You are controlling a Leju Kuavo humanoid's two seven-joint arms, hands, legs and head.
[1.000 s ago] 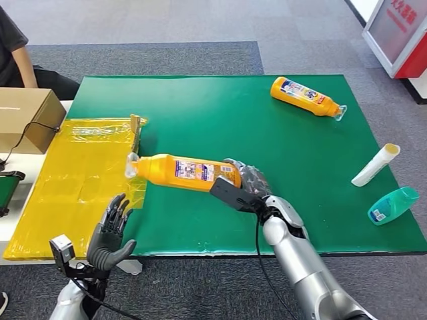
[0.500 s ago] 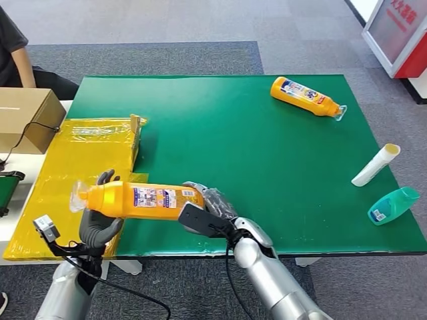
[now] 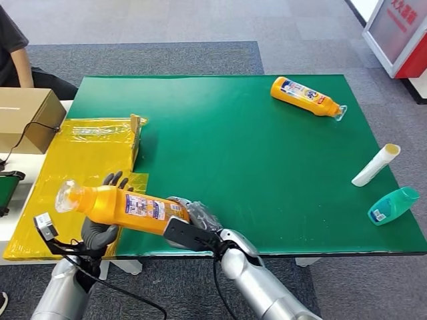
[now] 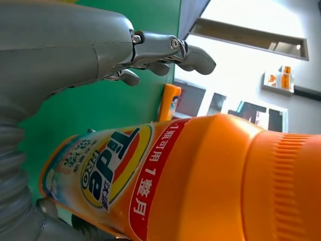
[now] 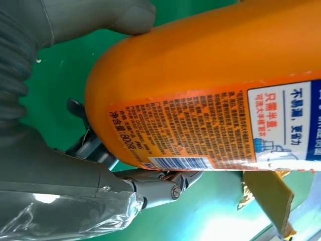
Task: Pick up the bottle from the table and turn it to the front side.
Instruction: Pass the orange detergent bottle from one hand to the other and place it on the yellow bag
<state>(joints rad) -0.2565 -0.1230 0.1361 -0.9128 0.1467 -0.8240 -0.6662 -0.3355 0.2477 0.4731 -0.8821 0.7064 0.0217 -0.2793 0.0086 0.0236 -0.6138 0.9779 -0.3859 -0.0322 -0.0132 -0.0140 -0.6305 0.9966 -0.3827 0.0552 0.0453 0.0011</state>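
An orange detergent bottle hangs lying sideways over the table's near left edge, clear cap pointing left. My right hand grips its base end, with the back label facing that wrist camera. My left hand sits under and behind the bottle's neck, its fingers stretched out with a gap to the bottle. The front Tide label faces the left wrist camera.
On the green table, a second orange bottle lies at the far right, with a white tube and a teal bottle near the right edge. A yellow plastic sheet, a cardboard box and a seated person are at left.
My right hand has carried the bottle off the table to the left and toward me. My left hand has come up under its neck.
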